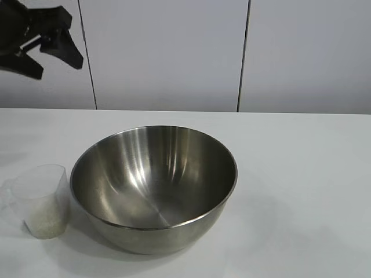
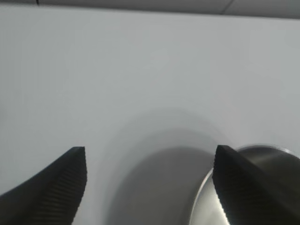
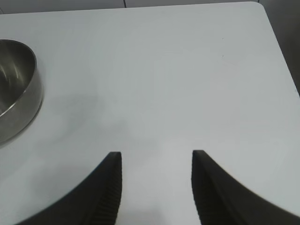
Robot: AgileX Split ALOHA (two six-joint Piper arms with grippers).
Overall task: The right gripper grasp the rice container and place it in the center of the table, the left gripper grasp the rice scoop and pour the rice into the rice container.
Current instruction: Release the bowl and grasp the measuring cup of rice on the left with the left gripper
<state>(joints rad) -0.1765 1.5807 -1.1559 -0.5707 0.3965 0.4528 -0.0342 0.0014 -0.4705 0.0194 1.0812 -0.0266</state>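
- White table [image 1: 301,174], smooth and flat.
- Steel bowl [image 1: 153,188] stands on it, upright.
- Clear plastic cup [image 1: 43,200] just beside the bowl, rice [image 1: 43,223] inside.

Shiny steel rice container [image 1: 153,188] sits upright mid-table; beside it, the clear rice scoop [image 1: 43,200] holds rice [image 1: 45,220].

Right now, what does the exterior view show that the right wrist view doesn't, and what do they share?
Exterior only: the scoop holding rice, standing beside the bowl, and the left claw open, high up at the view's left.
Right wrist only: the right claw, open and empty above bare table, and the table's far corner.
Both: the steel bowl, empty, and the white table.
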